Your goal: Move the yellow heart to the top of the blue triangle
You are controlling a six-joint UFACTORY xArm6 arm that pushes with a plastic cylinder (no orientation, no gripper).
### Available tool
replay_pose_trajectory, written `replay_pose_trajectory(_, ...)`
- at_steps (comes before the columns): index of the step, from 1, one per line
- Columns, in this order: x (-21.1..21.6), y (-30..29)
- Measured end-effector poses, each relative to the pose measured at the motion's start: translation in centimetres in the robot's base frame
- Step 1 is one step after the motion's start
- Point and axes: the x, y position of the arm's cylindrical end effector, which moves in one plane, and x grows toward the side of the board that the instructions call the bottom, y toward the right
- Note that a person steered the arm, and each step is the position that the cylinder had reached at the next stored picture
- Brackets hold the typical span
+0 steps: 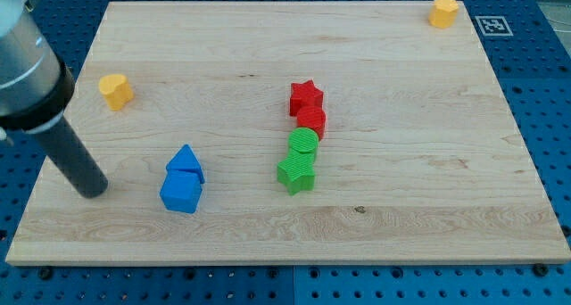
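tool: my tip (92,189) sits on the desk (428,162), holds nothing, left of the blue triangle (186,160) | yellow heart (115,90) up and left of the blue triangle, well apart | blue cube (181,192) touches the triangle's bottom

Arm (22,64) cut off at left edge (upper part unseen)
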Motion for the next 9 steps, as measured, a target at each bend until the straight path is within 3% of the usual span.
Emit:
replay_pose_trajectory(4, -12.4, -3.8)
replay_pose_trajectory(6, -13.0, 1.0)
replay_pose_trajectory(8, -16.3, 0.6)
replay_pose_trajectory(9, -14.6, 3.8)
